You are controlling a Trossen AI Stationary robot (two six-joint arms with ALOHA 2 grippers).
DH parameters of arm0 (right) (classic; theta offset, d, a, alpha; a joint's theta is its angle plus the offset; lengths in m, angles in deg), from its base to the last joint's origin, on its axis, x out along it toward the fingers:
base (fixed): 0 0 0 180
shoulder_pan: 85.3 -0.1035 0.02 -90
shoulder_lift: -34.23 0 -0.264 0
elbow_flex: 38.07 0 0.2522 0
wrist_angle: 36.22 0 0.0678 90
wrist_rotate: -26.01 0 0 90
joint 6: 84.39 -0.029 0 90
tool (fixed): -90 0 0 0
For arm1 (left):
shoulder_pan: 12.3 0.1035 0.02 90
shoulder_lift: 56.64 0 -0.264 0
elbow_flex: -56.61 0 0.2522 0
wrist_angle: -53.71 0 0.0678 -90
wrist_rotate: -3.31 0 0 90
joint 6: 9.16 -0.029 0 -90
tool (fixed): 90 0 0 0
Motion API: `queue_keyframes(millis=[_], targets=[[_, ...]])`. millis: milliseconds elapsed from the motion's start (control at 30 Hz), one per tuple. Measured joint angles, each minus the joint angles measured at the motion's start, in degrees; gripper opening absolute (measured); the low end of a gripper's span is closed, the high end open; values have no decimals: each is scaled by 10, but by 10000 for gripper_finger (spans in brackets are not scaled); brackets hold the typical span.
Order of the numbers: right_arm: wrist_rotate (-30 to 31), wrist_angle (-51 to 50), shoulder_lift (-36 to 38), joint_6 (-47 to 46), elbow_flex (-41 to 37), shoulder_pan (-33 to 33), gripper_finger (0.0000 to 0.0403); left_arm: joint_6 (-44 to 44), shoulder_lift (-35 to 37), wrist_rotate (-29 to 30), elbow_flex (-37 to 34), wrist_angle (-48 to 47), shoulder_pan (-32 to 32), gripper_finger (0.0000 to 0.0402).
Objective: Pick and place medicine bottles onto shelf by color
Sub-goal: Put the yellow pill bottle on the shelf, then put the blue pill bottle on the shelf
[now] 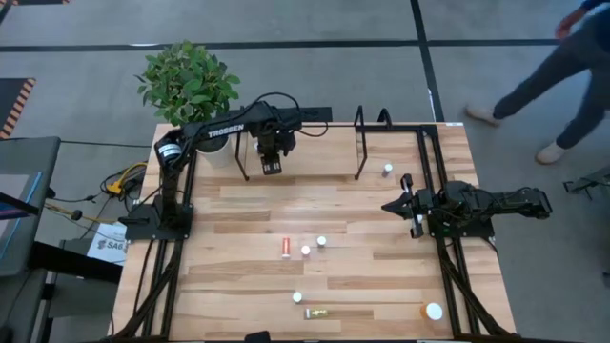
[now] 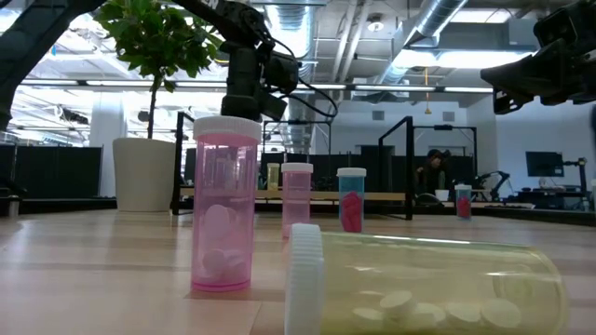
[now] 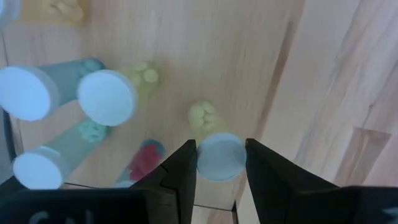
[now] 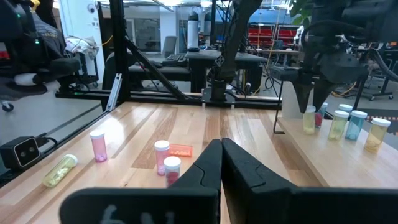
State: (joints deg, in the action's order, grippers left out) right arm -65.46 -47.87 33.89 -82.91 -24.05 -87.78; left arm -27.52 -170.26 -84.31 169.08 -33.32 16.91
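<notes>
While the left gripper (image 1: pixel 272 164) hangs over the shelf (image 1: pixel 315 168) at the table's far edge, its fingers (image 3: pixel 180 168) pinch a white-capped yellow bottle (image 3: pixel 214 149) by the cap, upright above the light board. Five more bottles stand close together on that board just beside it: two blue ones (image 4: pixel 356 124), two yellowish ones (image 4: pixel 376 133), and one with something red (image 4: pixel 319 118) inside, so that end of the shelf is crowded while the stretch toward the other black end loop (image 1: pixel 360 143) lies bare. One small bottle (image 1: pixel 388 169) stands alone past that loop, near the right arm.

The right gripper (image 1: pixel 389 206) waits at the right side of the table (image 1: pixel 238 214), fingers pressed together on nothing, well apart from everything.

Mid-table, a red bottle (image 1: pixel 286 248) lies flat near two standing ones (image 1: pixel 314 246). Toward the near edge stand a pink bottle (image 2: pixel 224 203) and, beside it, a yellow bottle on its side (image 2: pixel 428 284). A larger orange bottle (image 1: pixel 431 311) sits close to the near right corner.
</notes>
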Motion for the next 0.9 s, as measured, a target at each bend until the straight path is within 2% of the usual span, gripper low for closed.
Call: queue_keyframes(millis=[500,900], targets=[[0,0,0,0,0,0,26,37,0,-3,0,6,2,165],[0,0,0,0,0,0,26,30,0,24,92,-59,3,167]])
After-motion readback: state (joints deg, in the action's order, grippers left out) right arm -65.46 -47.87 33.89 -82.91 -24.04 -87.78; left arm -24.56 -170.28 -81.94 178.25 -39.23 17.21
